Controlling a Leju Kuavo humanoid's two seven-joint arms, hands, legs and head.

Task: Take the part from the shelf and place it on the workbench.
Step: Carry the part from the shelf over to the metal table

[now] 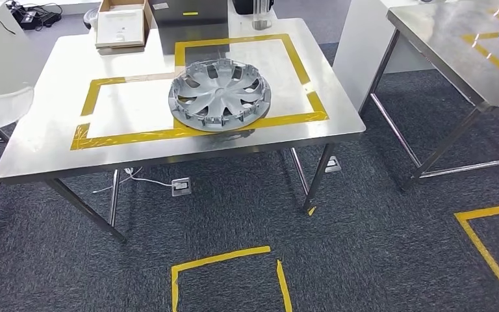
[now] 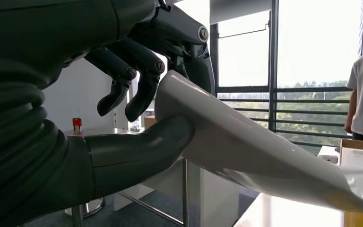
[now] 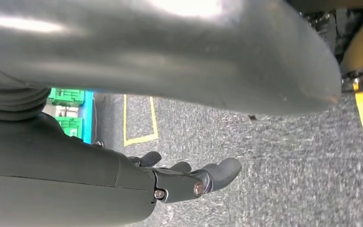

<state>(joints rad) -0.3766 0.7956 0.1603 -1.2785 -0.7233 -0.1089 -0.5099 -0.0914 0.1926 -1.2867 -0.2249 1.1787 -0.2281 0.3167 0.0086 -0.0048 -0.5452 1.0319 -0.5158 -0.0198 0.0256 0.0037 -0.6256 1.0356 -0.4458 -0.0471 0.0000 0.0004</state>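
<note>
- We are seeing the round silver plastic hubcap [image 1: 219,95] lying flat on the steel workbench [image 1: 52,149], overlapping the yellow tape outline [image 1: 136,138].
- Our left hand [image 2: 146,90] is pinching a white sheet [image 2: 246,151], well apart from the hubcap.
- Our right hand [image 3: 189,179] is hanging loose over carpet, grasping nothing.
- Which hand is nearer, we cannot tell.

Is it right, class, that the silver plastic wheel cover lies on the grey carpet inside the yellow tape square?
No. In the head view the silver plastic wheel cover lies on the steel workbench, overlapping its yellow tape outline, not on the carpet.
</note>
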